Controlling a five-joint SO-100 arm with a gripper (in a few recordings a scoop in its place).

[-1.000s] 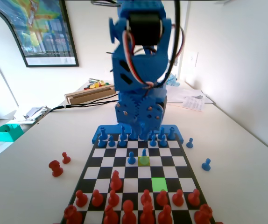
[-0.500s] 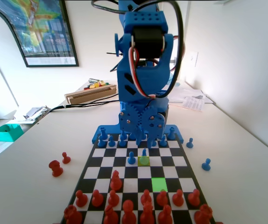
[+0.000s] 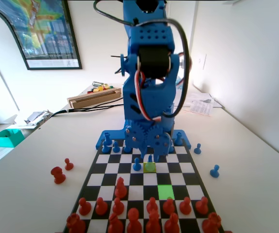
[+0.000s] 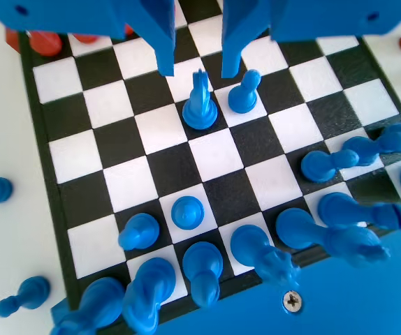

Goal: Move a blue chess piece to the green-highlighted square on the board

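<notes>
The room is bright and white-walled, with a framed poster hung at the upper left of the fixed view and a wall outlet at the right. A broad white table carries the board; toward its far side lie a flat cardboard box and loose papers, and off the table, beyond its left edge, stands a teal bin.

The board runs down the middle of the table, its black and white squares ending at a blue edge piece beneath the arm. Red pieces crowd the near rows in the fixed view, and two more stand off the board at the left. Blue pieces line the far rows, with two off the board at the right.

The green-highlighted square sits bare just ahead of the red ranks. The blue chess piece stands farther up, on the paler yellow-green square, with a round-headed blue pawn just beside it.

The gripper hangs directly above the blue chess piece, jaws spread apart on either side of its pointed top and not touching it.
</notes>
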